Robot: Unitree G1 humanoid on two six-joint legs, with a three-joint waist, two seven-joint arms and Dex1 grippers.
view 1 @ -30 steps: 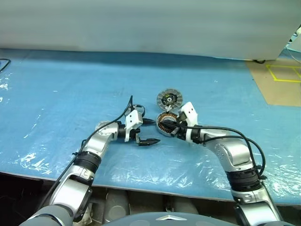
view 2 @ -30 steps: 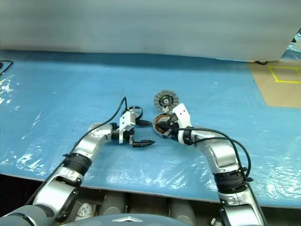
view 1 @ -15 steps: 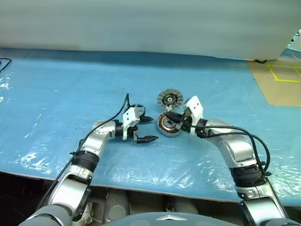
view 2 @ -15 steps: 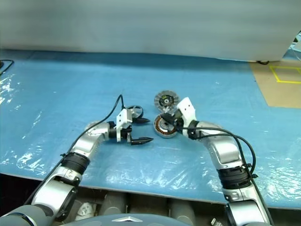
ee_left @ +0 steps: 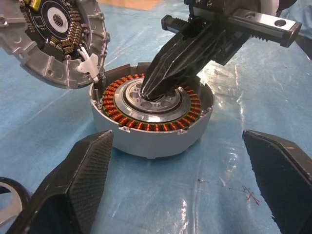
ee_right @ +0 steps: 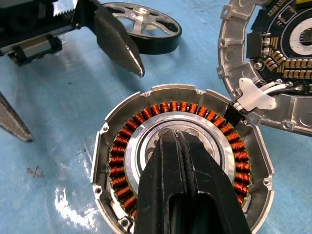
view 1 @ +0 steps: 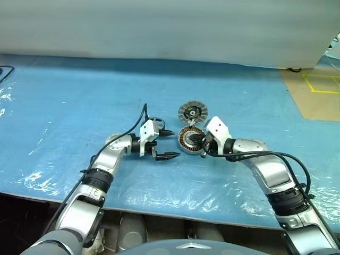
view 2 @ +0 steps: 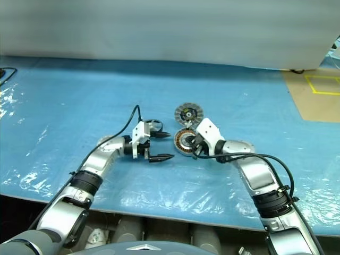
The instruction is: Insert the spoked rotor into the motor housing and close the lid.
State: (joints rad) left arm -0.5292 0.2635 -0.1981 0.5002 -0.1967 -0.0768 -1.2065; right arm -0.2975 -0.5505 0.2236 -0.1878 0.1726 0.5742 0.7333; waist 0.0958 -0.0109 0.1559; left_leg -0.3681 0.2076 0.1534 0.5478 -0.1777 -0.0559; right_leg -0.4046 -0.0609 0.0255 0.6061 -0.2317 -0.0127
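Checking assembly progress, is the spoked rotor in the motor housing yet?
Out. The spoked rotor lies on the blue sheet beside the motor housing.

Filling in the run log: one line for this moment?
right gripper: shut, tips in housing centre | left gripper: open, empty | rotor: on table | lid: off

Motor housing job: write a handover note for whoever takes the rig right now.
Left gripper: jaws open, empty, level above the sheet, pointing at the housing.
Right gripper: jaws shut, tips pressed into the housing's centre, holding nothing.
Rotor: on the sheet by the left gripper, not inserted.
Lid: open, beside the housing, joined to it by a white wire.
Done: nothing yet.
Left: pick up the rotor, seat it, close the lid.
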